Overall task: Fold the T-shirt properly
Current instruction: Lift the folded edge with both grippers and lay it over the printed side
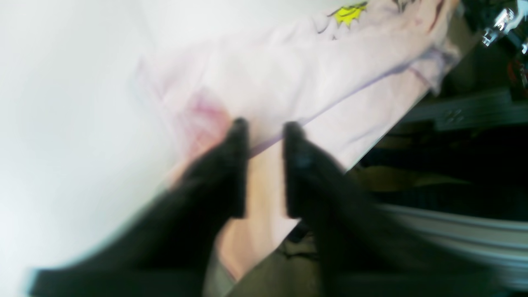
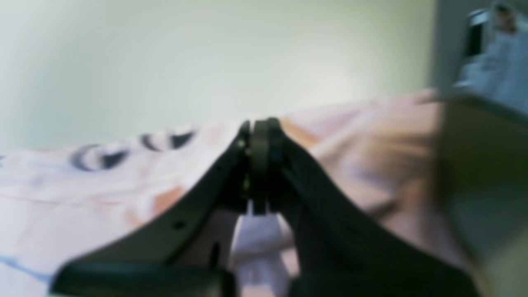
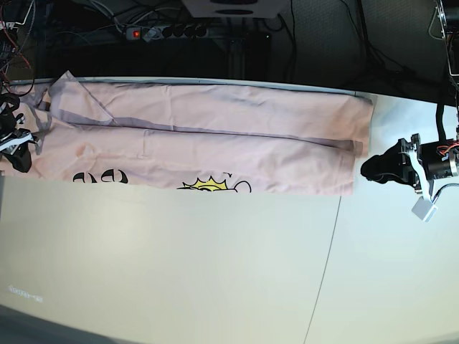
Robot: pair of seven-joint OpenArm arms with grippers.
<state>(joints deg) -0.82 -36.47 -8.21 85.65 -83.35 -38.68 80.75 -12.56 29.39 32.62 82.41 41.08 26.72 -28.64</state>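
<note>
Currently left claw (image 1: pixel 266 126) narrowly parted, empty, beside T-shirt (image 3: pixel 215 136); right claw (image 2: pixel 260 123) clamped.

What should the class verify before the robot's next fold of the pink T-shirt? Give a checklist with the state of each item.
1. T-shirt lies in a long band on the table: ok.
2. Right gripper shut at the shirt's end: ok; cloth pinched: cannot tell.
3. Left gripper holds cloth: not ok, jaws apart above the hem.
4. Print tucked inside: not ok, it shows.
5. Far edge on the table: cannot tell.
</note>
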